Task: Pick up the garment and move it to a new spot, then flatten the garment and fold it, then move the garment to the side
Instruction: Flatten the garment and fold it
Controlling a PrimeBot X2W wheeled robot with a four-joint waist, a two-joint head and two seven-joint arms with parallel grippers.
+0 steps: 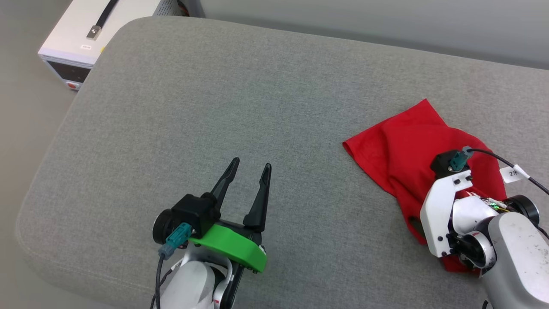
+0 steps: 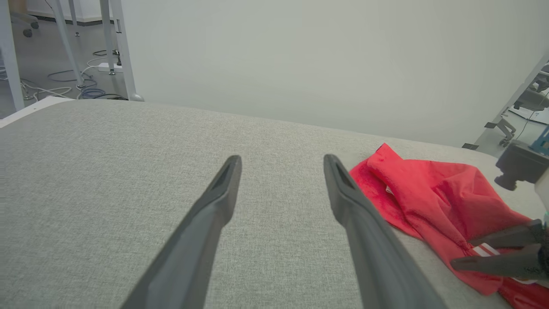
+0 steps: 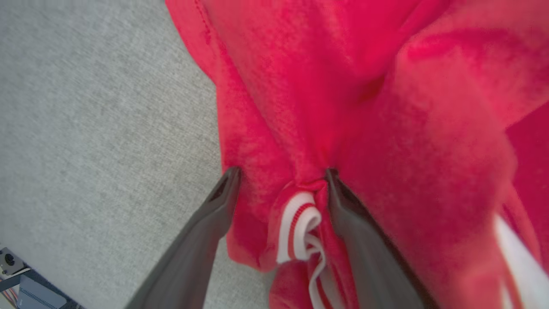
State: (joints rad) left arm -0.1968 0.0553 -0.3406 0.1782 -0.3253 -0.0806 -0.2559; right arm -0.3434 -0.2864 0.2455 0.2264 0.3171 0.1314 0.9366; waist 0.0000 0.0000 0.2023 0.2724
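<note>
The robot's right gripper (image 3: pixel 282 170) bears down on the garment (image 1: pixel 399 146), a red T-shirt lying crumpled near the right edge of the grey fabric-covered table (image 1: pixel 214 86). Its jaws stand wide, one on each side of a bunched ridge of cloth where a loop of red-and-white striped trim (image 3: pixel 296 227) pokes out. Both fingertips press into the fabric, but nothing is pinched yet. The left gripper (image 1: pixel 251 163) hangs over bare table near the front edge, apart from the shirt, its jaws equally wide and empty. A white equipment box (image 1: pixel 85 38) sits off the table's far left corner.

The work appears to be at its opening step, the pick-up, with the move to a new spot, the flattening, the folding and the final shift aside all ahead. The next move looks to call for closing the right jaws on the gathered ridge, deep enough to catch more than one thin layer, and then a straight lift. Cloth this soft could slip free or trail across the table. The broad open stretch to the left seems the natural place to carry it
</note>
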